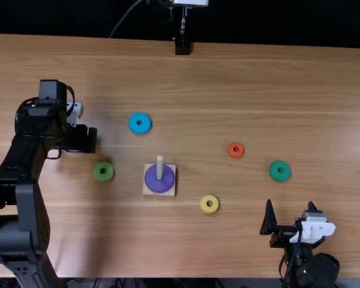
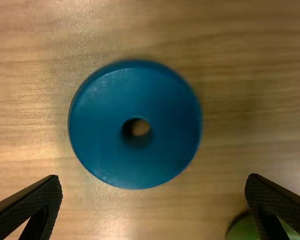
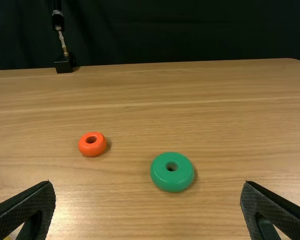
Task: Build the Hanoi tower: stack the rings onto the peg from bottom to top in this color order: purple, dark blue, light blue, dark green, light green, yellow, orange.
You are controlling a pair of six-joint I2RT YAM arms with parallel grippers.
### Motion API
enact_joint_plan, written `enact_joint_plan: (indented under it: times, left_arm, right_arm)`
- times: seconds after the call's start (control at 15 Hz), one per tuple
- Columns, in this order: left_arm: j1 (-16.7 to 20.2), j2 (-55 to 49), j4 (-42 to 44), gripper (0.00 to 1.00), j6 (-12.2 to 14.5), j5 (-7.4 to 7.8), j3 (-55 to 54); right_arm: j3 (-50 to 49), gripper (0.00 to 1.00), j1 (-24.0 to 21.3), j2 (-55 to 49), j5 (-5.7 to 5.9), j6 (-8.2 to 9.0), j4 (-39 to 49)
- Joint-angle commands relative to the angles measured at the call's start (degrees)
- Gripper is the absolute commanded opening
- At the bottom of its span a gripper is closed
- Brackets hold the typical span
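Observation:
In the top view, my left gripper point(image 1: 91, 139) is above the table at the left, beyond the light green ring point(image 1: 103, 171). In the left wrist view, that open gripper point(image 2: 154, 189) has a dark blue ring point(image 2: 100, 130) ahead of its fingers, untouched, and the light green ring point(image 2: 244, 230) partly behind one finger. A purple ring point(image 1: 154, 183) is around the peg point(image 1: 159, 168) on its base. My right gripper point(image 1: 290, 210), also point(image 3: 148, 189), is open and empty near the front edge. Loose rings: light blue point(image 1: 140, 123), orange point(image 1: 236, 150), dark green point(image 1: 280, 171), yellow point(image 1: 209, 204).
A black stand point(image 1: 183, 47) is at the table's point(image 1: 258, 78) far edge. The left arm extends over the table's left side, and the right arm stays low at the near right. The dark green point(image 3: 165, 179) and orange point(image 3: 91, 144) rings lie beyond the right gripper.

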Motion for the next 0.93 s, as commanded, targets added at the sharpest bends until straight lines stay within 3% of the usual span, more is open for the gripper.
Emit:
enact_joint_plan:
  times: [0.0, 0.87]
  left_arm:
    - [-0.4, 1.8, -0.1, 1.00, 2.8, -1.20, 1.4]
    - [-0.2, 7.1, -0.4, 1.00, 2.9, -0.25, 6.7]
  right_arm:
    - [-4.0, 1.00, -0.6, -0.7, 0.13, -0.17, -4.1]
    - [-4.0, 1.00, -0.6, -0.7, 0.03, -0.17, -4.0]
